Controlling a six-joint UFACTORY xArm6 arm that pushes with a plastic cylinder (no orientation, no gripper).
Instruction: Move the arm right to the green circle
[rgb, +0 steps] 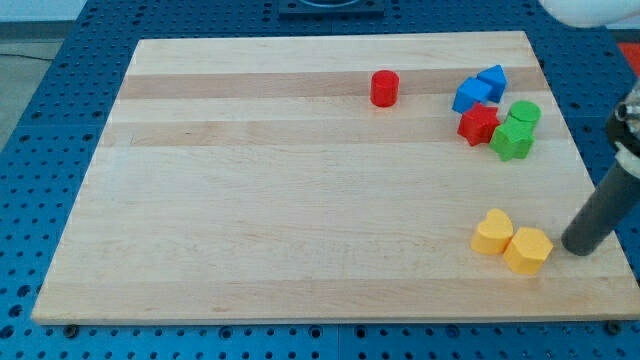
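green circle | my tip well below it, beside yellow block | no fingers

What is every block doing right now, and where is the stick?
Red cylinder: upright, alone.
Blue blocks: two, touching.
Red star: flat, touching a blue block.
Green circle: against green star.
Green star: beside red star.
Yellow blocks: two, touching.
My tip: on the board, right of the yellow blocks.

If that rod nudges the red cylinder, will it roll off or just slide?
The red cylinder stands upright on its flat end, so it would probably slide, not roll. It looks squat, so tipping seems unlikely. The wooden board looks smooth, so it may glide easily. My tip is far away, beside the yellow blocks.
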